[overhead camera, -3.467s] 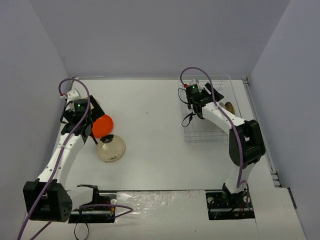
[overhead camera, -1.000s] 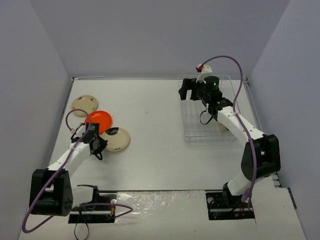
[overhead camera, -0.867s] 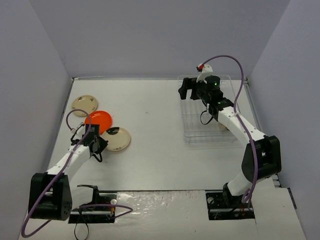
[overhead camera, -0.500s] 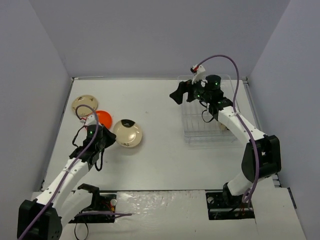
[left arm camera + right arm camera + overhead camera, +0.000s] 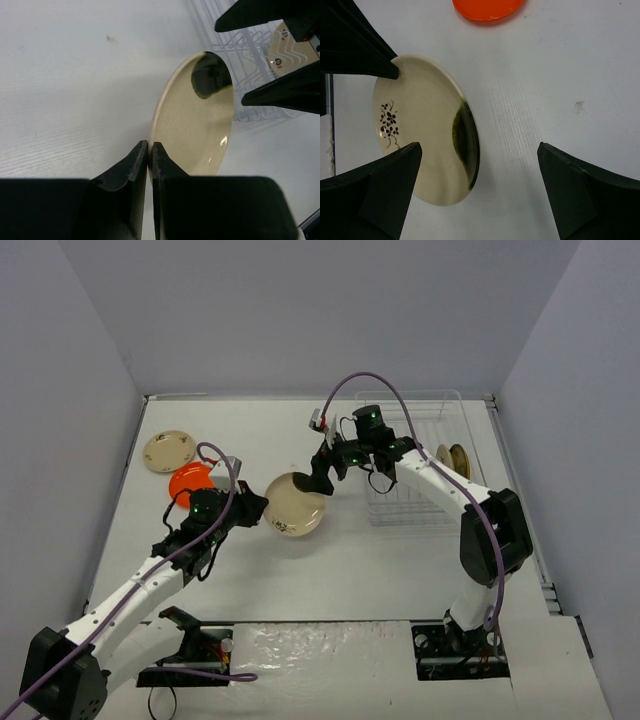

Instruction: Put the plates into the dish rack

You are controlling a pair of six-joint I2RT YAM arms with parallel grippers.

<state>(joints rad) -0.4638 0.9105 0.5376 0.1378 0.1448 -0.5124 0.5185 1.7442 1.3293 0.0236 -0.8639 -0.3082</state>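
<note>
My left gripper (image 5: 262, 508) (image 5: 149, 150) is shut on the rim of a cream plate (image 5: 295, 505) (image 5: 195, 120) with a dark patch. It holds the plate tilted on edge above the middle of the table. My right gripper (image 5: 325, 472) (image 5: 479, 147) is open, its fingers standing on either side of the plate's far rim (image 5: 420, 140) without touching it. An orange plate (image 5: 188, 480) (image 5: 487, 7) and a tan plate (image 5: 168, 451) lie flat at the left. The clear wire dish rack (image 5: 420, 470) (image 5: 235, 45) stands at the right with a tan plate (image 5: 458, 457) upright in it.
Grey walls close off the table at the left, back and right. The rack sits against the right edge. Purple cables loop over both arms. The arm bases and their mounts stand along the near edge.
My left gripper lifted the cream plate from beside the orange one and carried it right toward the centre. My right arm swung left from the rack to meet it, still open.
</note>
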